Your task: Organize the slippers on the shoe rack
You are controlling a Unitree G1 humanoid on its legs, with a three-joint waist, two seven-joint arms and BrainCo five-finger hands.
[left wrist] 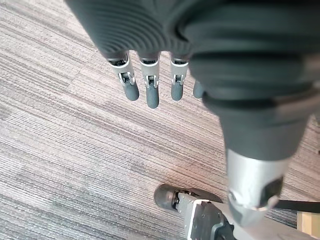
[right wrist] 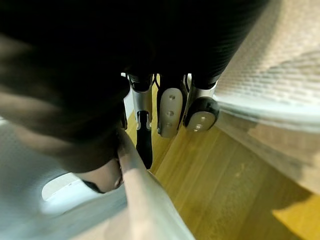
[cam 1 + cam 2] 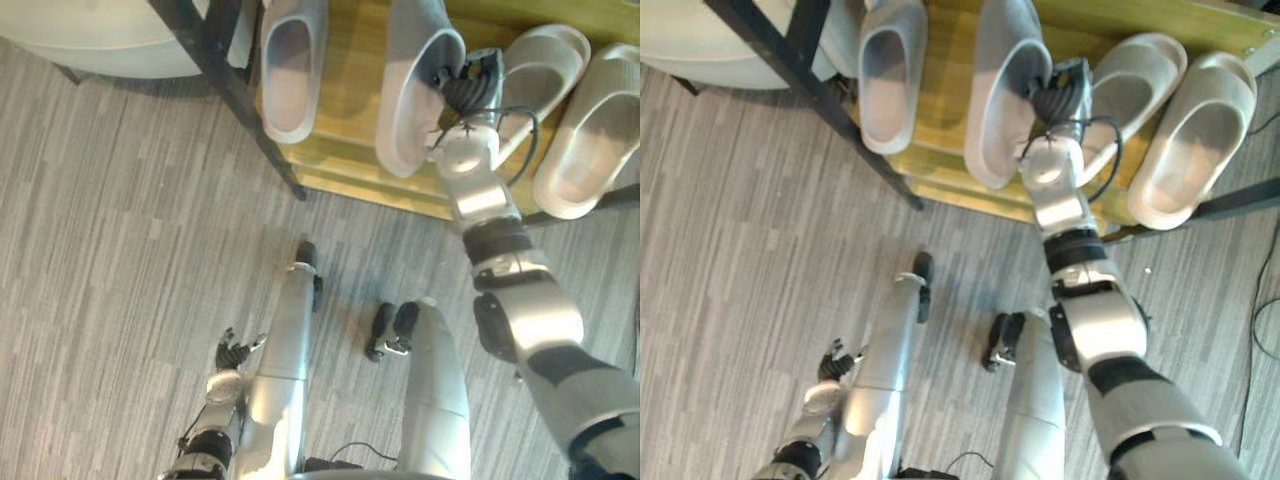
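On the rack (image 3: 340,170), the right hand (image 3: 465,88) pinched the grey slipper (image 3: 405,110) by its side wall — thumb inside, fingers (image 2: 168,112) outside — a good spot, since it looked light and bendy; the left hand (image 3: 235,352) hung open.

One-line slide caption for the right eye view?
Right hand pinches grey slipper on wooden rack; left hand hangs open.

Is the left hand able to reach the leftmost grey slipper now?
Probably not yet: the left hand hangs low over the floor, far from the leftmost grey slipper; nothing blocks it.
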